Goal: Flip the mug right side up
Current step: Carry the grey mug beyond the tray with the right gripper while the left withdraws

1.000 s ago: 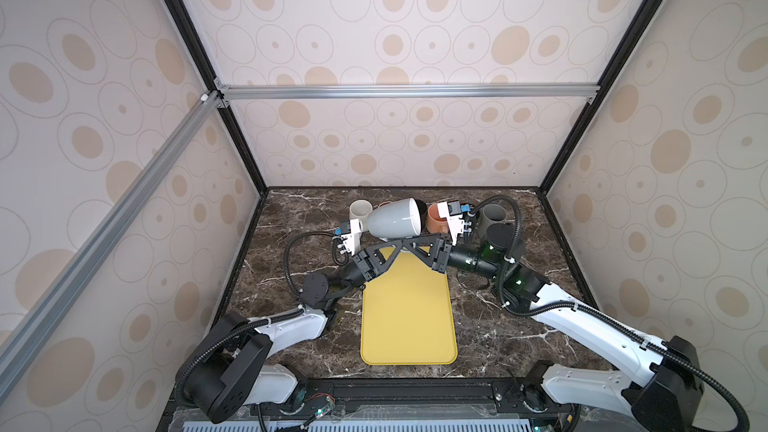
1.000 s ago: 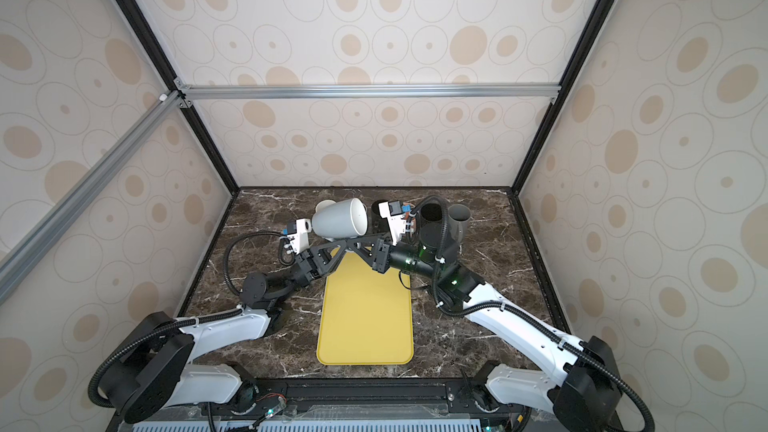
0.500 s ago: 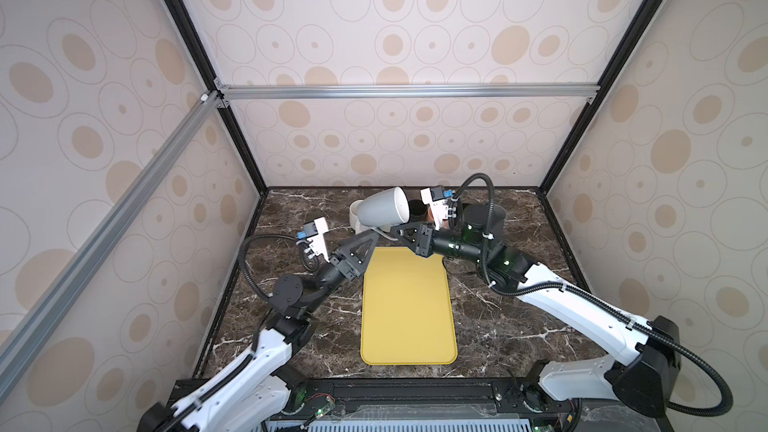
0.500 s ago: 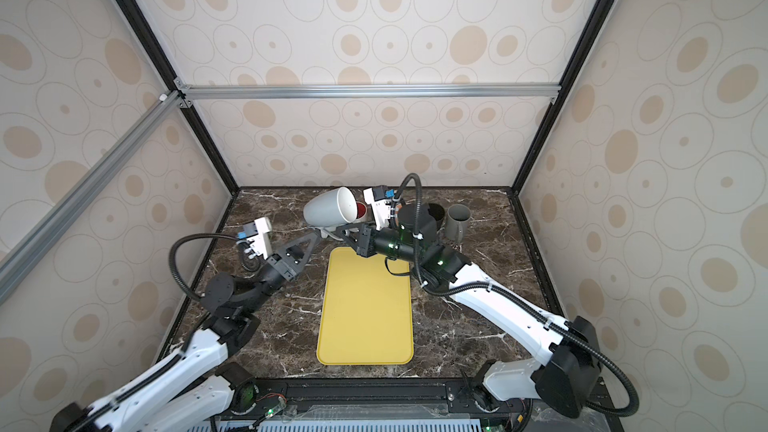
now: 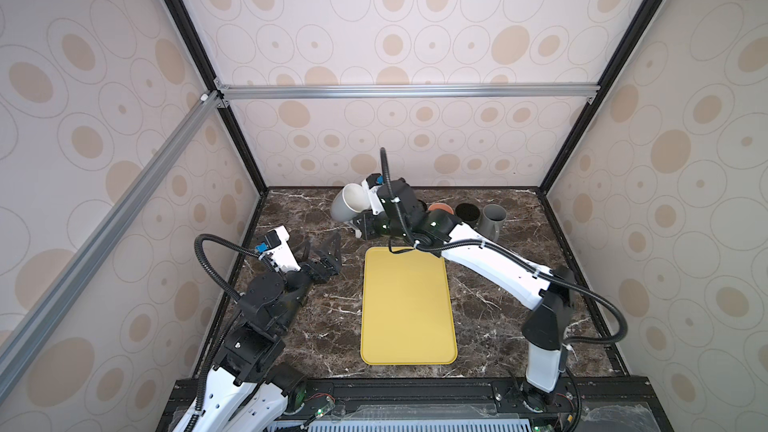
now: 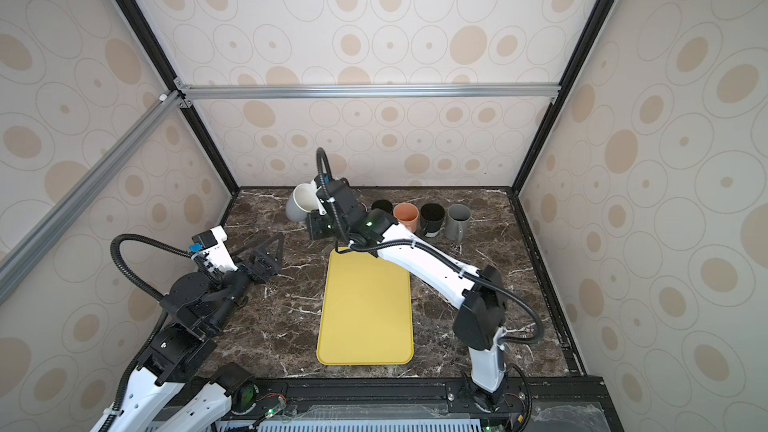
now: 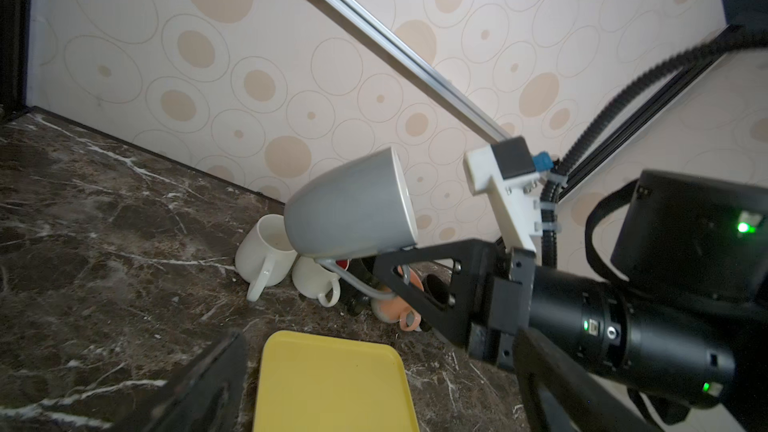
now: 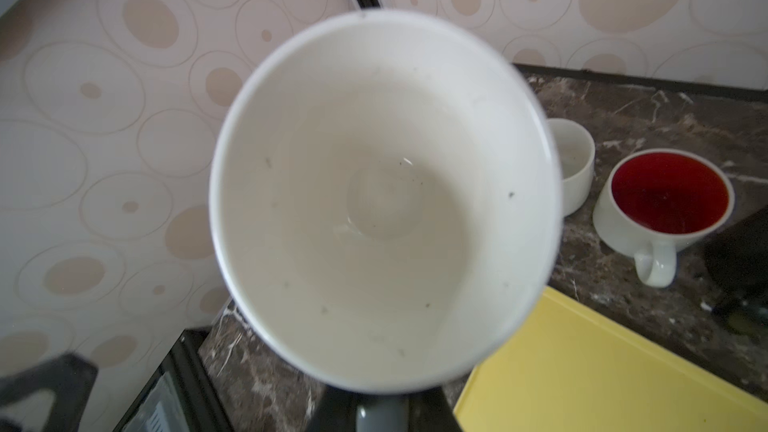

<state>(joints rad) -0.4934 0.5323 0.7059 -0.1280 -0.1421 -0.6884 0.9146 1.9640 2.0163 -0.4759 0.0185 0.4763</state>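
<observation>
The mug (image 5: 347,205) (image 6: 300,203), grey outside and white inside, hangs in the air over the back of the table. It is tilted, with its mouth facing up and to the right. My right gripper (image 5: 360,227) (image 6: 314,224) is shut on the mug's thin grey handle (image 7: 353,282). The right wrist view looks straight into the mug's white inside (image 8: 382,201), and the right gripper (image 8: 380,413) shows only at the handle. My left gripper (image 5: 328,253) (image 6: 270,253) (image 7: 374,388) stands open and empty, at the left and well apart from the mug.
A yellow tray (image 5: 407,305) (image 6: 365,309) lies in the middle of the marble table. Along the back wall stand an orange mug (image 6: 406,216), a black mug (image 6: 432,216), a grey mug (image 6: 457,220), a white mug (image 7: 266,255) and a white mug with a red inside (image 8: 665,205).
My left gripper has opened, let go of the mug and drawn back to the left. The right arm has carried the mug left and toward the back wall, turning it.
</observation>
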